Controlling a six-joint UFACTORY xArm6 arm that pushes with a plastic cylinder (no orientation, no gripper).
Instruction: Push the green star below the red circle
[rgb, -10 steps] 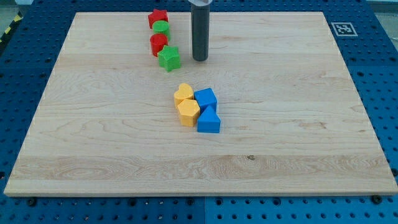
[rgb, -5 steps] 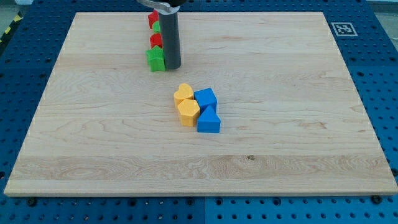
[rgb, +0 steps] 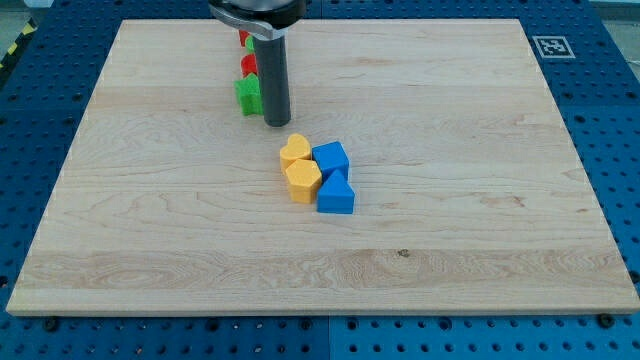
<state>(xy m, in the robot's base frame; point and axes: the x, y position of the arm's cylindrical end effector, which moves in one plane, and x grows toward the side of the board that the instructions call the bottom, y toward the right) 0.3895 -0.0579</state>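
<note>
The green star (rgb: 247, 96) lies near the board's top, just below the red circle (rgb: 249, 67) and touching it. Above them a green block (rgb: 249, 45) and a red block (rgb: 242, 37) show only as slivers behind the rod. My tip (rgb: 277, 123) rests on the board just right of the green star and a little lower, close beside it. The rod hides the right sides of the stacked blocks.
A cluster sits at mid-board: a yellow heart (rgb: 294, 150), a yellow hexagon (rgb: 302, 180), a blue cube (rgb: 331, 158) and a blue triangular block (rgb: 336, 194). A black-and-white marker (rgb: 549, 46) is at the board's top right corner.
My tip swept left, pushing the green star left under the red circle, then slid slightly down toward the view's bottom. The star now sits directly below the red circle.
</note>
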